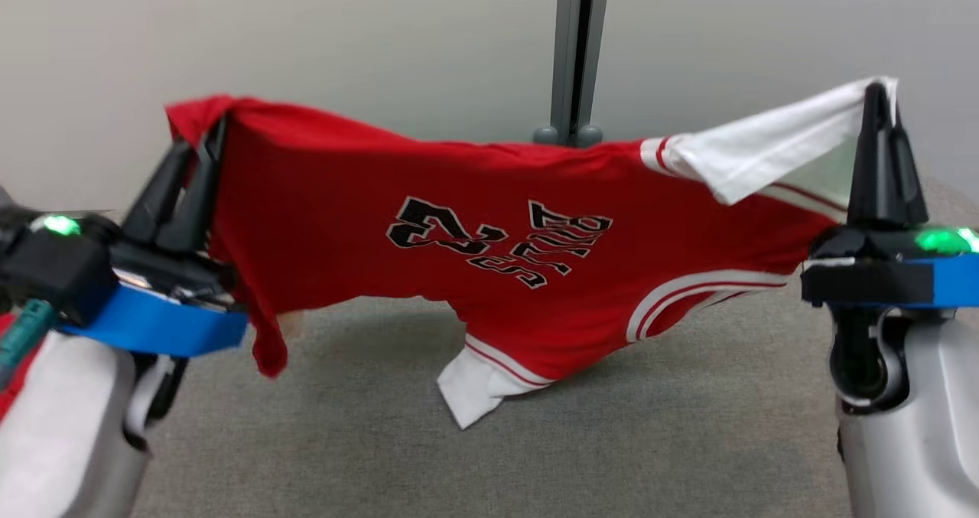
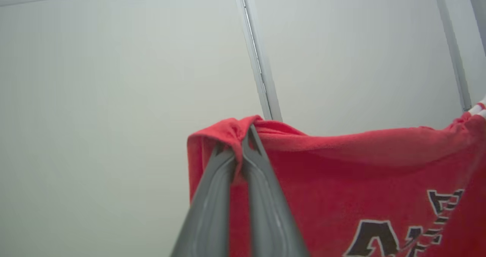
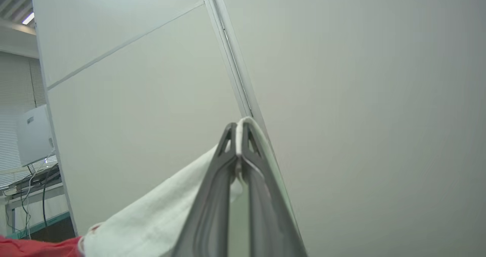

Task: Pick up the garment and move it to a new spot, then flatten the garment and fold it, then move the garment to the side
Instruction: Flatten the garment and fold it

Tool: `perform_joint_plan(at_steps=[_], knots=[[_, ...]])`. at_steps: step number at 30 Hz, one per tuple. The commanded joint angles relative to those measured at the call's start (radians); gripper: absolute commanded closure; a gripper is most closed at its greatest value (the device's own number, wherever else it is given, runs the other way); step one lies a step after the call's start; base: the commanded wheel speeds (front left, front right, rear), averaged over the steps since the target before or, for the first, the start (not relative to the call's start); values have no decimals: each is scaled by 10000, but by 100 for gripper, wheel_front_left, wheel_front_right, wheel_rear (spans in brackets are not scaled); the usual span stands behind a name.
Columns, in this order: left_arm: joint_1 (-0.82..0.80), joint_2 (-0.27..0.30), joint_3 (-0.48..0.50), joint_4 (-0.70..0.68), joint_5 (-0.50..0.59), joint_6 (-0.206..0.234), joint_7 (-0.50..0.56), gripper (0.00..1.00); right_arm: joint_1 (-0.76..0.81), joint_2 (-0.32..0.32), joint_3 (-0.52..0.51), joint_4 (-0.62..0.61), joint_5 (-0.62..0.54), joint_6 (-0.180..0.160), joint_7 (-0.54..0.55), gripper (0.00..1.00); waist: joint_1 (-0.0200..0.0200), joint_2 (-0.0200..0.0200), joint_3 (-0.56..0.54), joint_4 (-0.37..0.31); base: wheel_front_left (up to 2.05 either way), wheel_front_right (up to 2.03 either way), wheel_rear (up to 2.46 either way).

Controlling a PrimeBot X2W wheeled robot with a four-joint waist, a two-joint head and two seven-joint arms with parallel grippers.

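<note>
above the grey cushion [image 1: 535,441], between the two arms, a red shirt [image 1: 497,258] hangs stretched out sideways, its black lettering upside down toward the camera. the left gripper [image 1: 208,137] is at the shirt's far left corner, its two fingers pressed together on a bunched fold of red cloth; the left wrist view shows the cloth pinched between the tips [image 2: 246,135] and draped over them, with the rest of the shirt [image 2: 360,166] falling to the right. the right gripper [image 1: 879,96] points straight up at the right end, jaws closed on the edge of a white sleeve [image 1: 765,151], and in the right wrist view a thin white hem sits clamped between the tips [image 3: 239,130]. a second white cuff [image 1: 470,392] hangs low near the cushion; whether it touches i cannot tell. behind the shirt stands a grey metal post [image 1: 577,51] against a pale wall [image 1: 306,36]. nothing lies between the grippers and the cloth.
</note>
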Motion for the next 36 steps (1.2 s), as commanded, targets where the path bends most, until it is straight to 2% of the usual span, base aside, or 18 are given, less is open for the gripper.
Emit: perform_joint_plan(at_steps=[1,5,8,13,17,24,28,31,36], knots=[[-283,182,-41,-92,29,-10,1,100,-260,-128,4,-197,-82,4,-5,100,0,0,-31,2,0,0,0],[-1575,922,-252,-439,-279,-10,345,100,-1335,-360,-128,-1042,-140,4,381,100,0,0,-92,-22,0,0,0],[-2315,1438,-537,-469,-538,1,812,100,-2114,-659,-252,-1192,-485,3,904,100,0,0,31,-58,0,0,0],[-3158,1860,-1002,-45,-1327,2,1521,100,-3450,-981,-112,-595,-1206,4,1713,100,0,0,638,-103,0,0,0],[-3935,2058,-1268,525,-1831,2,1489,100,-4698,-922,138,210,-2102,4,1741,100,0,0,1480,-160,0,0,0],[-6359,1639,-1125,2303,-1908,4,467,100,-7916,-458,-689,1726,-3907,3,833,100,0,0,2849,-138,0,0,0],[-7103,1379,-1327,2978,-1867,4,124,100,-9032,-303,-1057,2357,-4599,1,502,100,0,0,3192,-186,0,0,0],[-6883,1352,-1524,3380,-2012,4,24,100,-8910,-187,-1325,2684,-4709,1,334,100,0,0,3339,-295,0,0,0],[-5596,1175,-1378,3741,-2268,7,-8,100,-7440,-85,-1546,2512,-4145,-1,61,100,0,0,3579,-443,0,0,0]])
